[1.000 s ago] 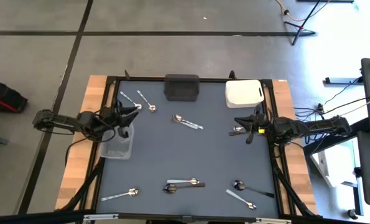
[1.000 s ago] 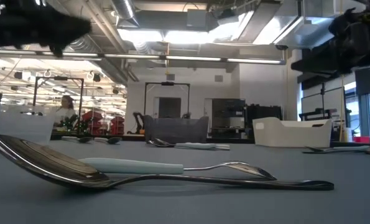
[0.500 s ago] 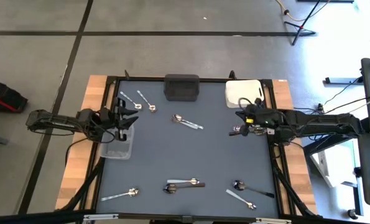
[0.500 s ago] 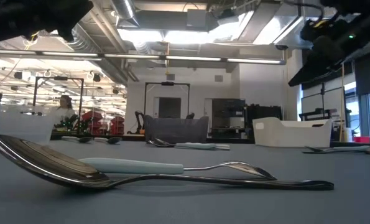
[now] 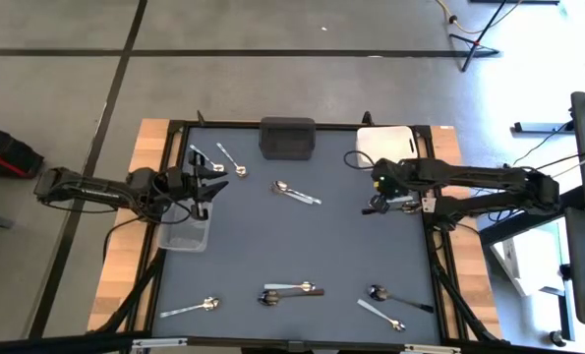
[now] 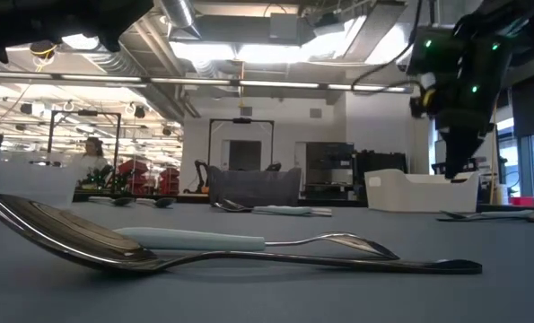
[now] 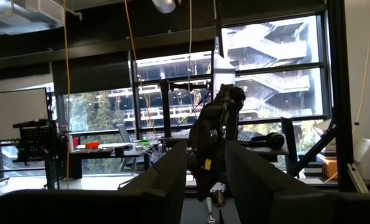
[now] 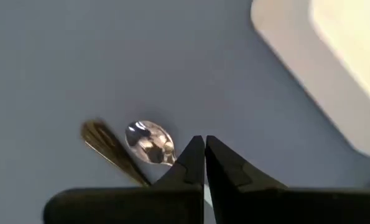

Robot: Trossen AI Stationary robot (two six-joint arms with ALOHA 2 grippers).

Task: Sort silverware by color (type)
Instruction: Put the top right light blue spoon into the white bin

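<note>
Swung inward over spoons (image 5: 376,206) near white bin (image 5: 385,145): right gripper (image 5: 378,180), jaws closed, empty. Left gripper (image 5: 213,180) open, waiting above clear bin (image 5: 186,234). Next: open, descend, pick spoon.

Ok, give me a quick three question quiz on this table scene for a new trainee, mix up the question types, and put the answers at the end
1. True or false: the right gripper hangs over the table with its fingers nearly together, above a silver spoon near the white bin.
2. Multiple choice: the left gripper is over A) the black bin, B) the edge of the clear bin, C) the front spoons.
3. Fill in: in the low view, the nearest big spoon lies across a utensil with a pale ____ handle.

Key: 1 true; 2 B; 3 blue.
</note>
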